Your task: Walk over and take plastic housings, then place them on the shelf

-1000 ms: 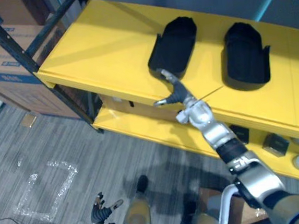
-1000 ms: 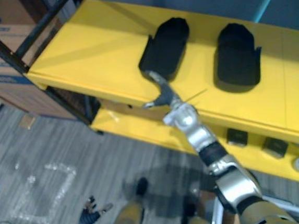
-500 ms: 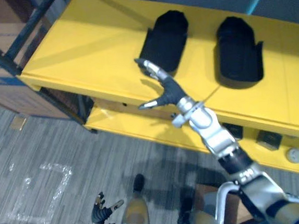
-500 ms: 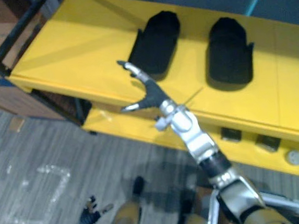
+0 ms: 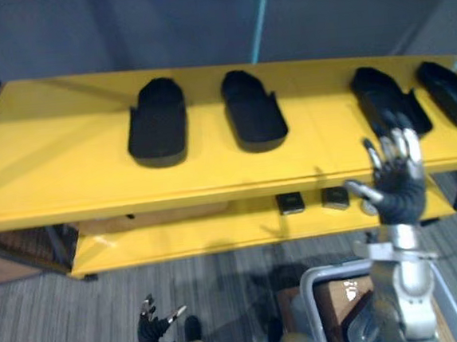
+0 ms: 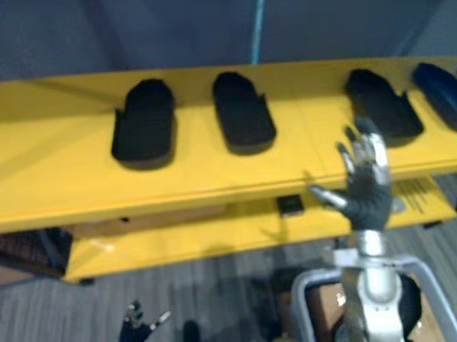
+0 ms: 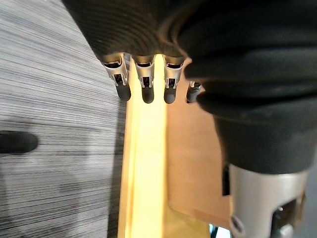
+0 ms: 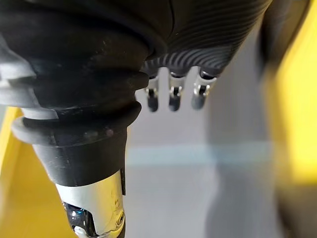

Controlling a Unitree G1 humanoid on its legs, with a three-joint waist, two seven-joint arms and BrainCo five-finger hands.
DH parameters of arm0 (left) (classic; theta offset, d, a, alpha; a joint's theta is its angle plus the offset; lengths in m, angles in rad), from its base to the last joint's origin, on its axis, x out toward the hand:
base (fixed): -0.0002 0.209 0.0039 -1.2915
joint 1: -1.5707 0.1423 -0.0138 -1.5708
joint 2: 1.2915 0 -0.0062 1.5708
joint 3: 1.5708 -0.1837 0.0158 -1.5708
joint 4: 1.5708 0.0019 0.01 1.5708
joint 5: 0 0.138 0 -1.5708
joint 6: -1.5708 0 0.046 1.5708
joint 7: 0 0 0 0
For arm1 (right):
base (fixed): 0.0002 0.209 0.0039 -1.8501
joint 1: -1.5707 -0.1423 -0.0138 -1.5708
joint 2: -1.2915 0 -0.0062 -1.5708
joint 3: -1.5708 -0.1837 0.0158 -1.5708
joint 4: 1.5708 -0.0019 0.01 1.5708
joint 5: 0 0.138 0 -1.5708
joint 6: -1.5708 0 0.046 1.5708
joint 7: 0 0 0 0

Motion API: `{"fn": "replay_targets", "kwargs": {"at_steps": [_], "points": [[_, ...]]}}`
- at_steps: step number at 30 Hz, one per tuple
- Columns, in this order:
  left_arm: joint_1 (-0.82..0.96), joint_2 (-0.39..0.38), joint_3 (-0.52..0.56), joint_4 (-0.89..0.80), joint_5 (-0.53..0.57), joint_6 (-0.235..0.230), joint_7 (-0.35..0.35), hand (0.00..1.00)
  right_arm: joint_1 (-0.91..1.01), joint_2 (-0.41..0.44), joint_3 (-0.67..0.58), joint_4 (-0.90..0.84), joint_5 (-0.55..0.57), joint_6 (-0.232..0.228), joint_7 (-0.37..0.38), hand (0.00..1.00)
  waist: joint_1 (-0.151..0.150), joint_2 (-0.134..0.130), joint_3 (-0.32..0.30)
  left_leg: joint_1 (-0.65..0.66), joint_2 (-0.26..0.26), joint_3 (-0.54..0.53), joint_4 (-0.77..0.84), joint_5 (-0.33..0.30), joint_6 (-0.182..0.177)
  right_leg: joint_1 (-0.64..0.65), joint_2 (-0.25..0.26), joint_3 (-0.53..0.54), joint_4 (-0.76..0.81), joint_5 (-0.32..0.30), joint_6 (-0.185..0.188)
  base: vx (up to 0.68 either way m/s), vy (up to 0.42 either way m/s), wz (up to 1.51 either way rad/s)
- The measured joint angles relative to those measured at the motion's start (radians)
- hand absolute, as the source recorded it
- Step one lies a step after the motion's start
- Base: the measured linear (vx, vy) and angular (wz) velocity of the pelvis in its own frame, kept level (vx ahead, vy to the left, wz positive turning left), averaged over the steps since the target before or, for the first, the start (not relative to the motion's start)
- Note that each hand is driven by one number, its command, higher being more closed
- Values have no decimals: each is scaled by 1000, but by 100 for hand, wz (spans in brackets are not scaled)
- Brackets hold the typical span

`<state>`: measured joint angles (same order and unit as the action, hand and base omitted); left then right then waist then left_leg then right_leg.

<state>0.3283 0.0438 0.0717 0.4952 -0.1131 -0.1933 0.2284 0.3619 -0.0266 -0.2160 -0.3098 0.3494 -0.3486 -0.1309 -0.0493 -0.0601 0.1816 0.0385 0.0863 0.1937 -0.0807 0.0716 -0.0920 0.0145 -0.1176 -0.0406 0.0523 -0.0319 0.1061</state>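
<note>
Several black plastic housings lie in a row on the yellow shelf's top board (image 5: 69, 177): one at the left (image 5: 157, 121), one beside it (image 5: 254, 119), and three more toward the right (image 5: 390, 109) (image 5: 451, 103). My right hand (image 5: 396, 184) is raised in front of the shelf's front edge, just before the third housing. Its fingers point up, spread and open, and hold nothing. My left hand (image 5: 154, 329) hangs low near the floor at the lower left, open and empty. Its straight fingers (image 7: 143, 82) show over grey carpet and a yellow shelf edge.
The lower yellow board (image 5: 217, 228) carries small dark parts (image 5: 290, 203) (image 5: 335, 198). A grey-rimmed bin (image 5: 322, 279) with brown cardboard inside stands on the carpet by my right arm. A dark wall with a teal stripe (image 5: 261, 16) rises behind the shelf.
The camera has swung, so the shelf now lies level and more housings show at the right. My right hand has drawn back from the left housing and stands upright before the shelf edge.
</note>
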Motion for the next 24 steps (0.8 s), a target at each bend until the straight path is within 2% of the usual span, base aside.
{"fn": "replay_targets", "kwargs": {"at_steps": [2,4,8,9,12,18,21,24], "points": [[-3,-4,1,21,-8,0,4,0,57,25,-20,179,14,-25,-69,0,-13,13,-4,26,1,14,0,-7,-2,20,2,20,-4,3,0,28,15,-24],[-1,-5,2,45,-27,0,3,0,82,49,-32,312,34,-27,-111,0,-20,23,-13,40,3,25,0,-10,-3,28,2,22,-4,3,0,-10,12,-10],[34,-17,3,47,-42,-1,-4,0,96,84,-60,485,76,-26,-135,0,-19,38,-22,68,6,35,-2,-17,-4,52,4,29,-2,-1,-4,-29,7,-7],[49,-19,2,45,-42,-1,-5,0,98,96,-57,485,106,-26,-129,0,-18,41,-27,74,5,34,-5,-20,-2,56,3,27,1,-9,-10,-44,1,1],[76,-28,-7,26,-37,-1,-8,0,96,111,-43,459,144,-26,-123,0,-17,39,-45,64,5,38,-6,-25,-6,53,-2,13,0,-21,1,-53,-3,11],[104,-22,-79,-11,14,-14,-52,0,92,109,69,412,123,-27,-209,0,-5,37,-62,65,11,82,-6,-27,-8,31,0,28,6,-26,-8,11,9,-9],[96,-3,-149,-21,46,-27,-92,0,100,102,67,459,108,-28,-221,0,-23,35,-66,67,18,126,-5,-40,-16,4,12,74,6,-18,-23,62,18,-42],[57,40,-218,-74,48,-28,-116,0,143,102,34,479,113,-49,-218,0,-57,29,-75,70,34,159,0,-50,-30,-14,31,108,3,-13,-27,105,-15,-41]]}}
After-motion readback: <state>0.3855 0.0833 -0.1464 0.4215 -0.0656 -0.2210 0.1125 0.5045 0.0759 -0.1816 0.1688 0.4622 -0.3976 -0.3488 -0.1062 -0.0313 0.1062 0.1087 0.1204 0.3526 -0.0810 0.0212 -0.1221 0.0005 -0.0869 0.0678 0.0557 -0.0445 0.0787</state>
